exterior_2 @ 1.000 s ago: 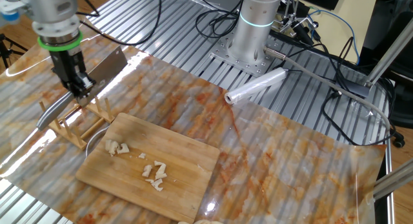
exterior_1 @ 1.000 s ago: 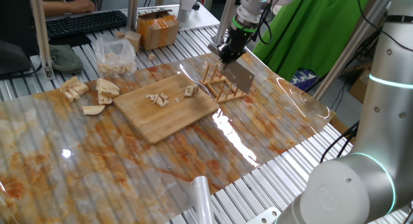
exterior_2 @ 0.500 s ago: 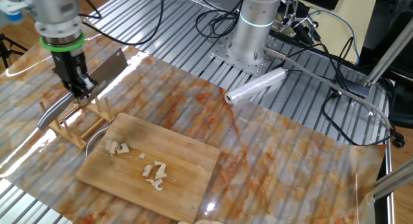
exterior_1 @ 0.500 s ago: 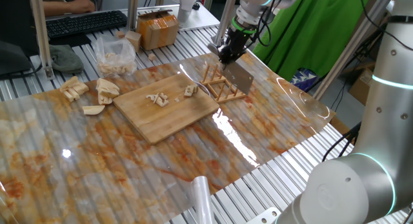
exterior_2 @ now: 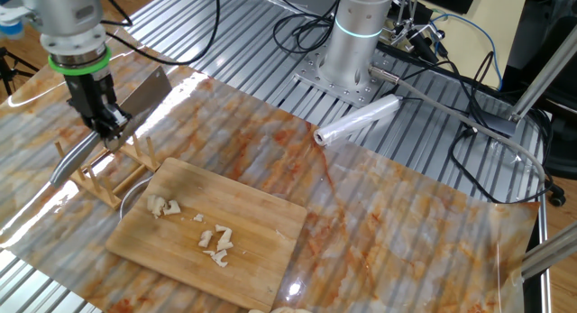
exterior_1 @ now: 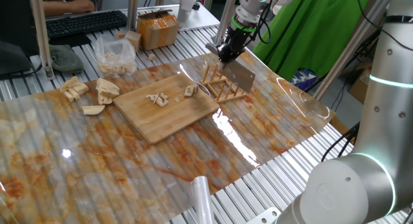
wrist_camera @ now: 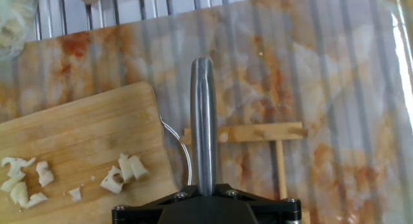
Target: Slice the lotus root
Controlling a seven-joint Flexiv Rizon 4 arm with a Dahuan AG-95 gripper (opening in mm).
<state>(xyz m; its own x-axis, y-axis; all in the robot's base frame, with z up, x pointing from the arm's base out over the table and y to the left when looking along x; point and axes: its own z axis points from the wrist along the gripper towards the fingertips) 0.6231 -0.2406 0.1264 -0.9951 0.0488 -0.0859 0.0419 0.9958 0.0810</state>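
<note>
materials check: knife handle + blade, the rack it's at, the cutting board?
Rounded silver knife handle: looks like polished metal, with bright streak reflections. Flat grey cleaver blade: probably steel, matte with a dull sheen. Slatted light-brown rack: seems unfinished wood, thin pale dowels and rails. Rectangular tan cutting board: likely wood or bamboo, with visible lengthwise grain strips and no gloss.

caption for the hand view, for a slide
Gripper shut on cleaver handle above wooden rack, beside cutting board.

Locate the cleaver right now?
The cleaver is clamped in the tool over the wooden rack, just beyond the cutting board's far left corner in the other fixed view.
</note>
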